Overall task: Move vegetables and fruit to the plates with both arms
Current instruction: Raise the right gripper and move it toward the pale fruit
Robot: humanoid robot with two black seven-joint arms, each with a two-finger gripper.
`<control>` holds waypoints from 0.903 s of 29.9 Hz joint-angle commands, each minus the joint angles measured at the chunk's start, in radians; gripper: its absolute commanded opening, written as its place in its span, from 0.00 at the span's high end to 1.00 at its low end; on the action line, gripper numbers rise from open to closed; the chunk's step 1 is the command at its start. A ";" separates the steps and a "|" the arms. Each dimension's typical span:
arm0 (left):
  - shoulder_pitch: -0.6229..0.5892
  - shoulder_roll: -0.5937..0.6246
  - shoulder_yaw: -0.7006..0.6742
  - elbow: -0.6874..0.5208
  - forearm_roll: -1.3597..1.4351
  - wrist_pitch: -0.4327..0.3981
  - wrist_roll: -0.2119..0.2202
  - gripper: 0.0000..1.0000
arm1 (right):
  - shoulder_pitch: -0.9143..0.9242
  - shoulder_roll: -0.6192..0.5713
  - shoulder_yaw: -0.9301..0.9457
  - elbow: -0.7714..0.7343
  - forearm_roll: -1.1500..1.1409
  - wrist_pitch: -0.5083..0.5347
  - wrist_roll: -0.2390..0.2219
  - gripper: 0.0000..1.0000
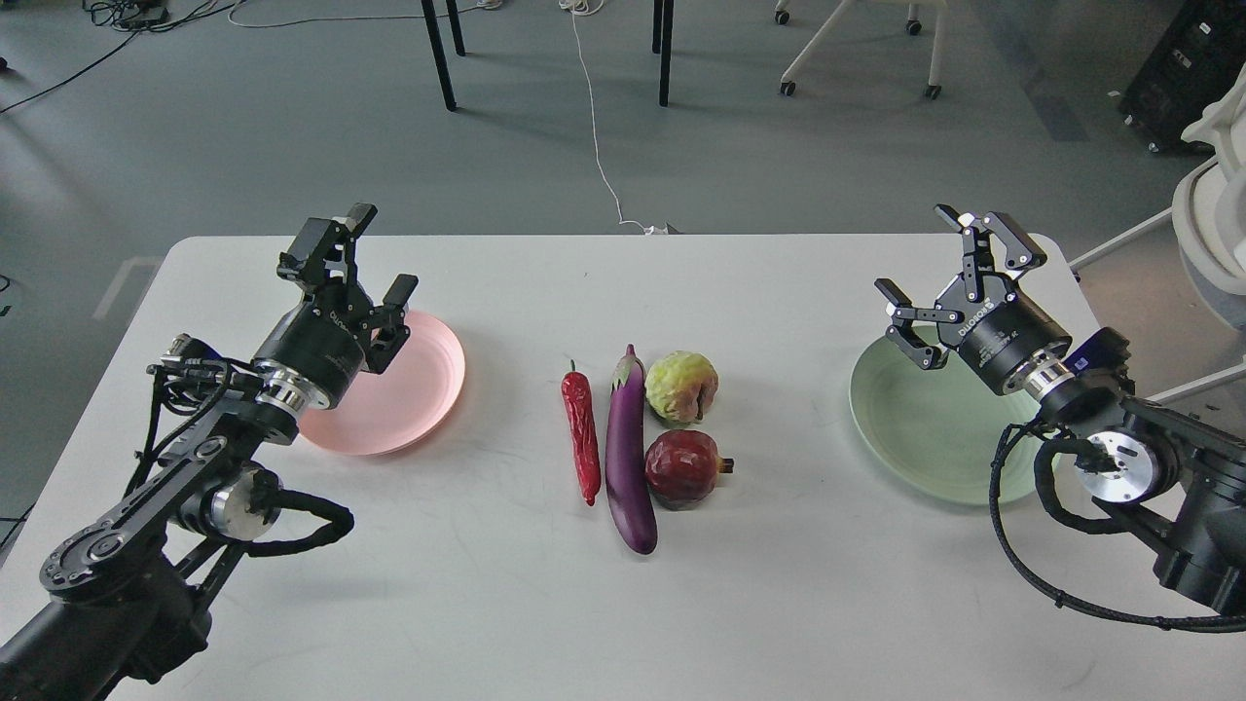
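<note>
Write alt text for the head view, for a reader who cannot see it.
Two black robot arms reach in over a white table, the left gripper open above a pink plate, the right gripper open above a green plate. Between the plates lie a red chili pepper, a purple eggplant, a yellow-green fruit and a dark red fruit; both plates hold nothing.

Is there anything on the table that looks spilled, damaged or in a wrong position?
Nothing stands out. The chili pepper, eggplant, yellow-green fruit and dark red fruit lie close together in the table's middle, whole. The pink plate and green plate lie flat and empty. The left tool and right tool are open, holding nothing.
</note>
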 commanded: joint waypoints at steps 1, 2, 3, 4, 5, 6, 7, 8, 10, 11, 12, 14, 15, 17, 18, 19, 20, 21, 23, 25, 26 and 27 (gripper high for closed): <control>-0.002 0.001 0.002 -0.007 0.011 0.005 -0.001 0.02 | 0.002 0.000 0.000 0.000 0.000 0.000 0.000 0.03; -0.002 0.001 0.002 -0.007 0.011 0.010 -0.003 0.02 | 0.002 0.000 0.000 0.000 -0.001 0.000 0.000 0.03; -0.002 0.002 0.002 -0.007 0.011 0.016 -0.004 0.02 | 0.004 0.000 0.000 0.000 -0.002 0.000 0.000 0.03; -0.002 0.005 0.002 -0.007 0.013 0.021 -0.003 0.02 | 0.007 0.000 0.000 0.000 -0.002 0.000 0.000 0.03; -0.007 0.008 0.004 -0.007 0.019 0.019 0.002 0.02 | 0.012 -0.003 -0.002 0.000 -0.005 0.000 0.000 0.03; -0.008 0.008 0.002 -0.007 0.021 0.019 0.002 0.02 | 0.015 -0.008 -0.005 -0.002 -0.015 0.000 0.000 0.03; -0.008 0.011 -0.001 -0.007 0.013 0.013 -0.003 0.02 | 0.021 -0.012 -0.005 0.000 -0.024 0.000 0.000 0.02; -0.008 0.011 -0.001 -0.007 0.011 0.013 -0.003 0.02 | 0.027 -0.012 -0.005 0.001 -0.038 0.000 0.000 0.02; -0.010 0.013 0.002 -0.007 0.013 0.016 0.005 0.02 | 0.083 -0.020 -0.023 0.009 -0.122 0.000 0.000 0.02; -0.010 0.013 0.002 -0.007 0.020 0.019 0.013 0.02 | 0.134 -0.021 -0.057 0.009 -0.191 0.000 0.000 0.01; -0.011 0.014 0.002 -0.007 0.021 0.019 0.016 0.02 | 0.180 -0.024 -0.097 0.011 -0.259 0.000 0.000 0.01; -0.010 0.019 0.001 -0.015 0.014 0.018 0.020 0.02 | 0.299 -0.028 -0.217 0.015 -0.394 0.000 0.000 0.01; -0.010 0.021 0.001 -0.016 0.014 0.019 0.016 0.02 | 0.356 -0.028 -0.279 0.015 -0.440 0.000 0.000 0.01; -0.007 0.022 -0.013 -0.024 0.013 0.019 0.007 0.02 | 0.474 -0.023 -0.411 0.015 -0.512 0.000 0.000 0.01; -0.007 0.024 -0.015 -0.030 0.013 0.021 0.007 0.02 | 0.534 -0.017 -0.486 0.015 -0.543 0.000 0.000 0.01; -0.007 0.025 -0.015 -0.032 0.013 0.018 0.005 0.02 | 0.583 -0.012 -0.546 0.015 -0.567 0.000 0.000 0.01; -0.008 0.028 -0.016 -0.035 0.011 0.013 0.003 0.02 | 0.637 0.000 -0.604 0.017 -0.602 0.000 0.000 0.01; -0.010 0.031 -0.016 -0.038 0.013 0.013 0.003 0.02 | 0.681 0.023 -0.650 0.017 -0.644 0.000 0.000 0.01; -0.011 0.033 -0.013 -0.041 0.013 0.013 0.005 0.02 | 0.744 0.092 -0.715 0.015 -0.745 0.000 0.000 0.01; -0.011 0.033 -0.010 -0.048 0.014 0.014 0.005 0.02 | 0.781 0.170 -0.752 0.009 -0.869 0.000 0.000 0.01; -0.011 0.033 -0.010 -0.052 0.014 0.014 0.005 0.02 | 0.789 0.192 -0.764 0.005 -0.917 0.000 0.000 0.01; -0.010 0.033 -0.009 -0.055 0.017 0.016 0.007 0.02 | 0.795 0.216 -0.784 0.000 -0.978 0.000 0.000 0.01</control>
